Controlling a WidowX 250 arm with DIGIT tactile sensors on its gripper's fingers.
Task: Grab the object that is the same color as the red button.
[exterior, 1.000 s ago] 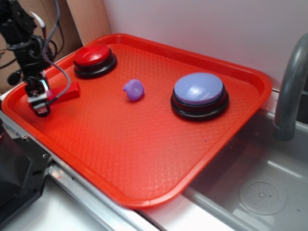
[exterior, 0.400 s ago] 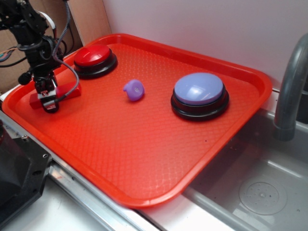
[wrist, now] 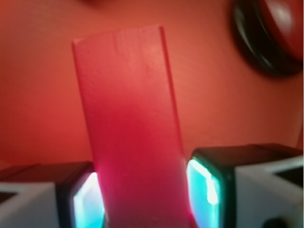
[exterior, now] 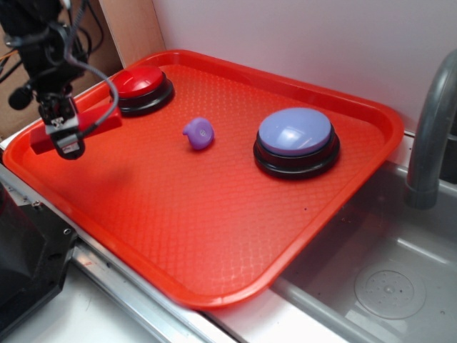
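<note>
The object, a long thin red block, is clamped across its middle by my gripper, which is shut on it. The block hangs a little above the left end of the red tray, with both ends sticking out past the fingers. In the wrist view the block runs up from between the two glowing pads, and my gripper presses on both of its sides. The red button, a glossy dome on a black base, stands just behind the block; its edge also shows as the red button at the wrist view's top right.
A small purple lump lies mid-tray. A larger lavender-domed button stands to its right. Right of the tray are a grey faucet and a metal sink. A cardboard wall stands behind the tray's left corner.
The gripper has closed on the red block and risen with it. The block, which lay on the tray, now hangs above it, shifted slightly left.
</note>
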